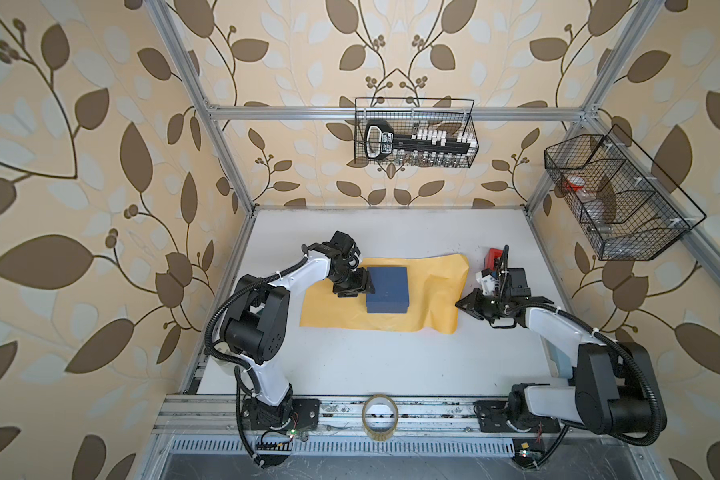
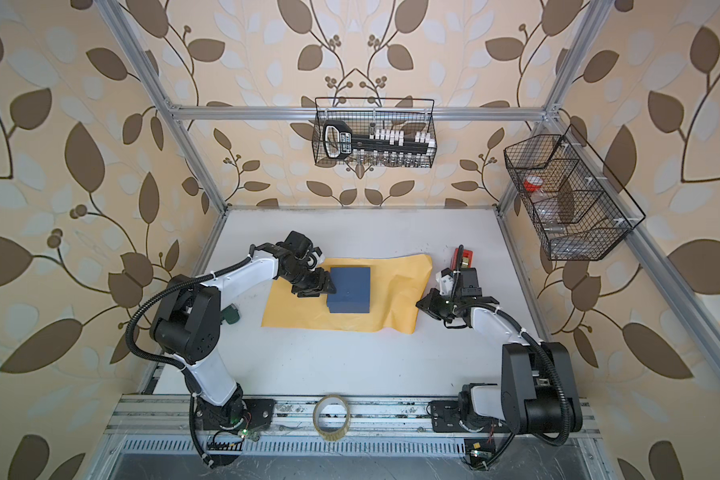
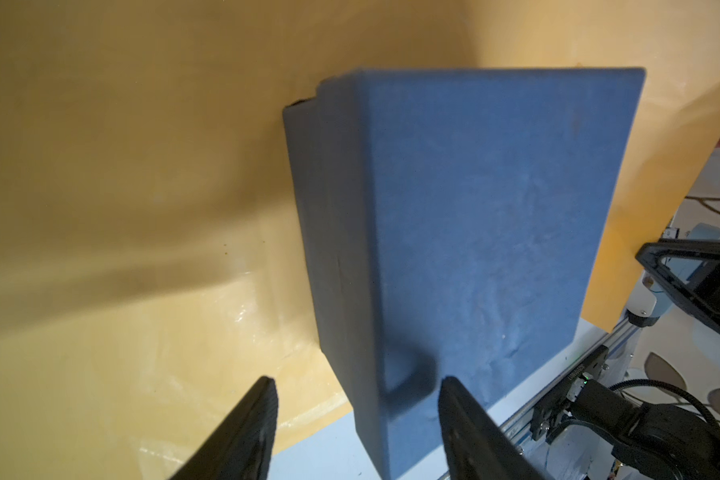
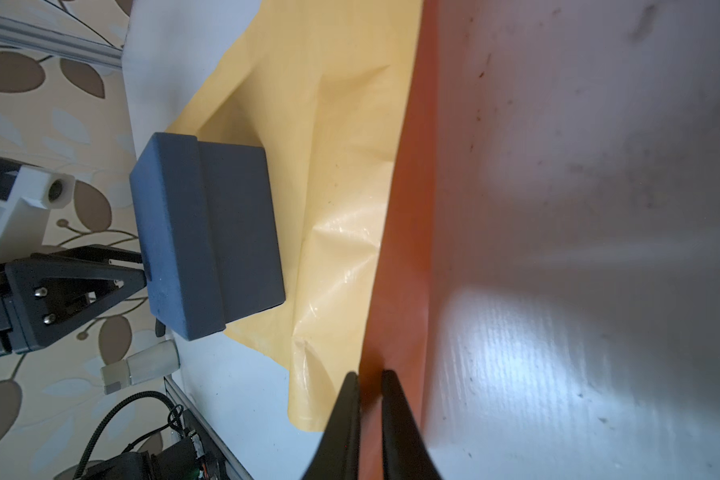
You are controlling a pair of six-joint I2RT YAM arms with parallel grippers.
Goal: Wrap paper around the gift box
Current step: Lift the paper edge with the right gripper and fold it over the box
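Observation:
The slate-blue gift box (image 1: pixel 387 289) (image 2: pixel 349 289) lies on the middle of the paper (image 1: pixel 427 299) (image 2: pixel 393 301), which is spread yellow-tan face up. My left gripper (image 1: pixel 366 286) (image 3: pixel 356 380) is open at the box's left edge. One finger (image 3: pixel 466 419) is over the lid and the other (image 3: pixel 250 419) over the paper (image 3: pixel 142 166), with a corner of the box (image 3: pixel 474 208) between them. My right gripper (image 1: pixel 460 303) (image 4: pixel 366 374) is shut on the paper's right edge. That edge is lifted and shows its orange underside (image 4: pixel 408 249). In the right wrist view the box (image 4: pixel 208 232) sits beyond.
A red tape dispenser (image 1: pixel 493 257) (image 2: pixel 462 255) stands behind my right gripper. A clear tape roll (image 1: pixel 380 415) (image 2: pixel 331 417) rests on the front rail. Wire baskets hang on the back wall (image 1: pixel 414 133) and the right wall (image 1: pixel 616 195). The white table (image 1: pixel 391 365) extends in front of the paper.

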